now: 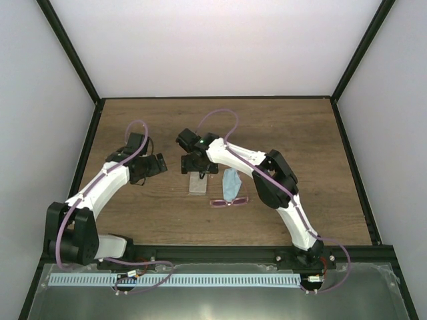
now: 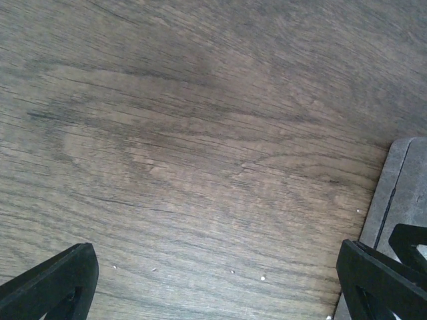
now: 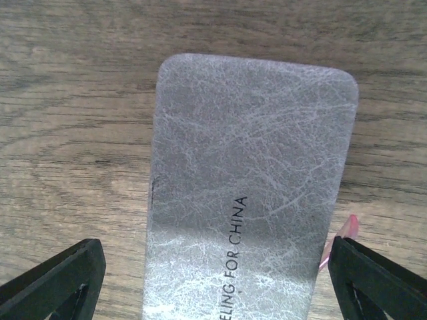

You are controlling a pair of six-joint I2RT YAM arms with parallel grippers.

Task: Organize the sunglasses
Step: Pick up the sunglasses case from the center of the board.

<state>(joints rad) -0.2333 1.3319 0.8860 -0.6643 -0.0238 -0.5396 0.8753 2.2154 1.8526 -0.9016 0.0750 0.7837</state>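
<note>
The sunglasses (image 1: 229, 202) lie out on the wooden table (image 1: 300, 133), near its front edge. They sit at the near end of the light blue cloth (image 1: 231, 181), which seems to touch them, and a little to the right of the grey case (image 1: 197, 185). The case looks shut to me, since only its grey outer face shows from above. The right gripper (image 1: 198, 165) hovers over the case's far end with its fingers spread wide to either side, clamped on nothing. The left gripper (image 1: 152, 167) hangs just left of the case, fingers fully apart over bare wood. From where I stand the job has hardly begun. The glasses are untouched. The case would need opening, then the glasses lifted and laid inside, perhaps with the cloth, and the lid closed.
</note>
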